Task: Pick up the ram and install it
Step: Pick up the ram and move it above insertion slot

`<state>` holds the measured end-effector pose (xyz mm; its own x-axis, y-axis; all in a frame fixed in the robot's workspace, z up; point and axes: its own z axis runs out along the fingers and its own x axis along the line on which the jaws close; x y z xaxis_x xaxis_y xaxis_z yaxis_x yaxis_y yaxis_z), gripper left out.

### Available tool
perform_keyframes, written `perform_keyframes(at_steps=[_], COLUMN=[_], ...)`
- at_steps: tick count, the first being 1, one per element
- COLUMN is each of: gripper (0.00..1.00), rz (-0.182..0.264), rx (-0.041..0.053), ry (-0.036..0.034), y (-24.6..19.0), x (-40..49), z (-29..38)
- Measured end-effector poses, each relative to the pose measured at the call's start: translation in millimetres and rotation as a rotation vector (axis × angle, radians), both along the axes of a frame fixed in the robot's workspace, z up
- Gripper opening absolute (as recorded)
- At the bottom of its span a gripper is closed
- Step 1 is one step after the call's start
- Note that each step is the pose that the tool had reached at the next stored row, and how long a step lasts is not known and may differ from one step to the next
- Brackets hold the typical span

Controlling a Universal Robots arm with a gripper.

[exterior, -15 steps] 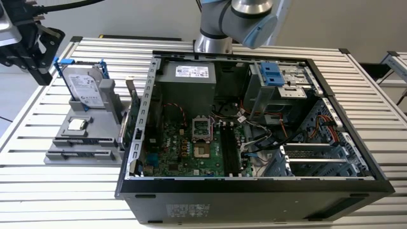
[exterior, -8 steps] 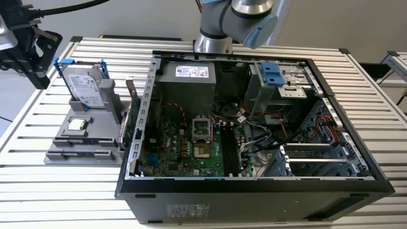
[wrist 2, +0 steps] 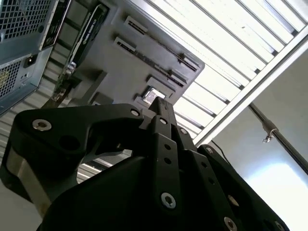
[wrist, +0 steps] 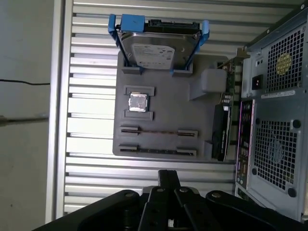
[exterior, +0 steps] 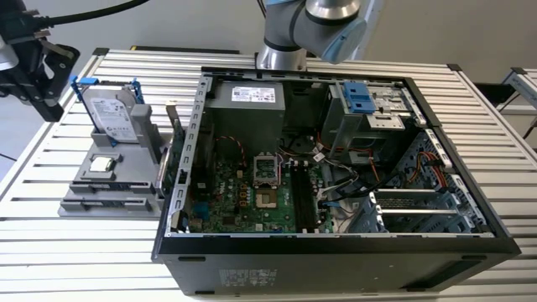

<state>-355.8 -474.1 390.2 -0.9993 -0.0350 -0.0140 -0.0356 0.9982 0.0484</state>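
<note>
The ram stands on edge as a thin dark strip in a slot of the grey parts holder; a thinner brownish strip fills the slot beside it. In the exterior view those slots are at the holder's front, left of the open computer case. My gripper hangs above the table's far left edge, beside the hard drive and apart from the ram. Its black fingers meet at the tips with nothing between them, and in the second wrist view the gripper also looks shut.
A silver hard drive in a blue bracket leans at the holder's back, and a square processor chip lies in front of it. The motherboard's long memory slots lie inside the case. A graphics card stands between holder and case.
</note>
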Motion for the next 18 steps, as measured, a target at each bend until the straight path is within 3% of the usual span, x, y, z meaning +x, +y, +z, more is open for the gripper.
perform_keyframes(at_steps=[18], gripper=[0.0], rz=[-0.007], rx=[0.0], ry=[0.0], y=[-5.9], x=[0.0], z=[0.0])
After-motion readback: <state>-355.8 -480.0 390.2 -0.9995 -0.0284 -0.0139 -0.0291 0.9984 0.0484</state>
